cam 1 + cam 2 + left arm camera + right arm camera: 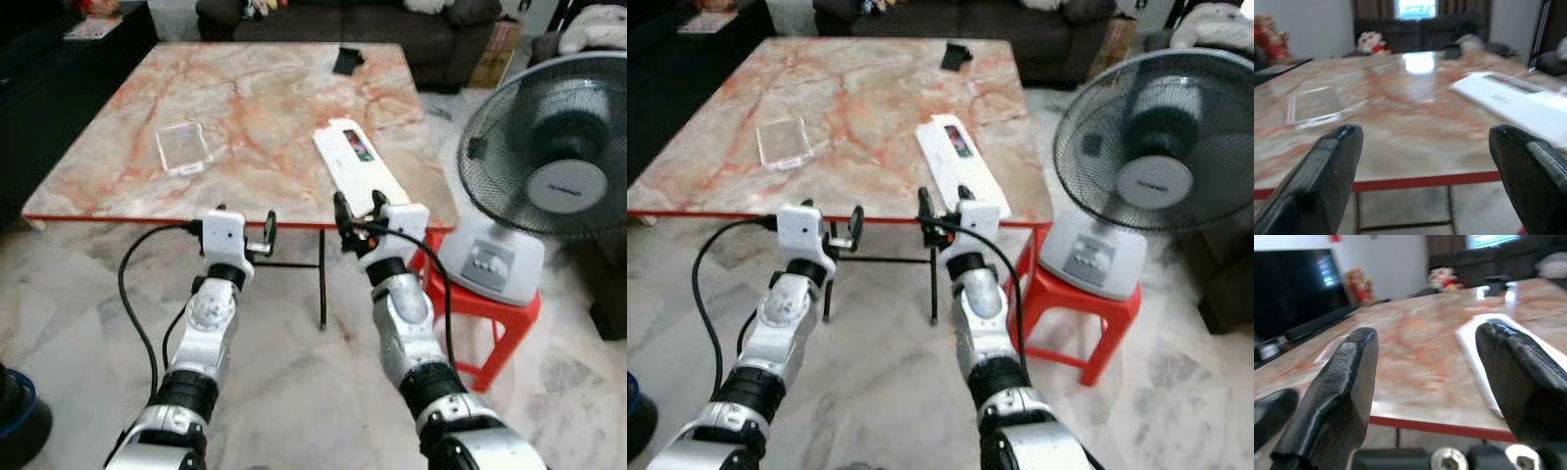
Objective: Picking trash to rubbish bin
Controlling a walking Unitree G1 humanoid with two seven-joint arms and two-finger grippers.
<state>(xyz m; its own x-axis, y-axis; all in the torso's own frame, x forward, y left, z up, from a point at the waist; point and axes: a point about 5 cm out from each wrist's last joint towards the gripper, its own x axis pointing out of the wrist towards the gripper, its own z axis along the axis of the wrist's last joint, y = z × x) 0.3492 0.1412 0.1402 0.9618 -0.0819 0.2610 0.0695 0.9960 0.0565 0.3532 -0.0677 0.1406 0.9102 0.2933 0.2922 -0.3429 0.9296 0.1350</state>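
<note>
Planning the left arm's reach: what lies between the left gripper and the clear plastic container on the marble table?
In the left eye view, only bare marble tabletop and its red edge separate the open left gripper from the clear plastic container.

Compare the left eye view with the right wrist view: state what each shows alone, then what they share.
Left eye view alone: the standing fan on its red stool, both silver arms, the left gripper, a small black object at the table's far edge.

Right wrist view alone: a dark television screen and a red figurine.

Shared: the marble table, the long white box, the clear plastic container, and the right gripper, jaws open.
</note>
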